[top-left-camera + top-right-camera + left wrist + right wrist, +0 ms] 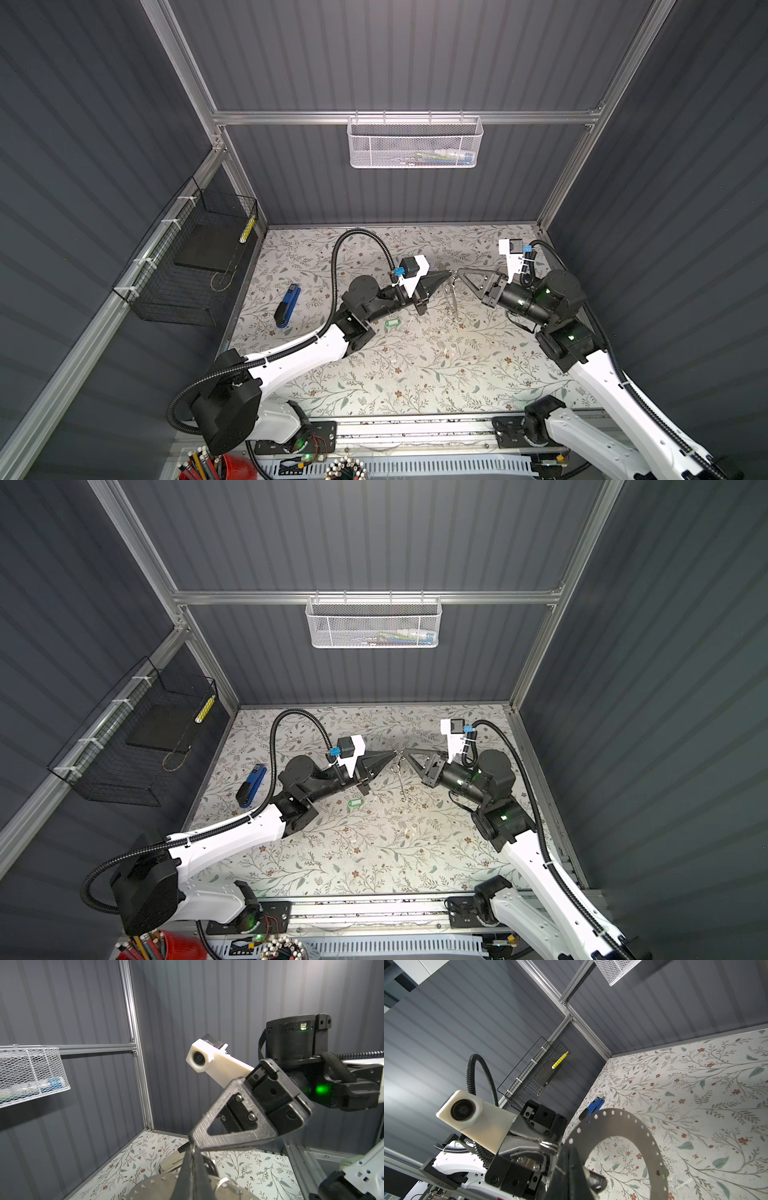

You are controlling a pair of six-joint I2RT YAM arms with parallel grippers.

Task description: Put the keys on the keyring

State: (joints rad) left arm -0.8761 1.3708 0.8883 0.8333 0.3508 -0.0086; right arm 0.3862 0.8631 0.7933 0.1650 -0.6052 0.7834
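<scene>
While aloft, keyring (623, 1124) upright over table (695, 1105).

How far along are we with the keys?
Done: the keyring hangs clear of the table. In hand: the left gripper appears to hold it; the right gripper, shut, meets it tip to tip. Left: the green tag lies loose on the table; the black-tagged key isn't clearly visible. Nothing reads as threaded.

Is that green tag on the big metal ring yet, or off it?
Off. The green tag lies flat on the table, apart from the keyring, held aloft.
</scene>
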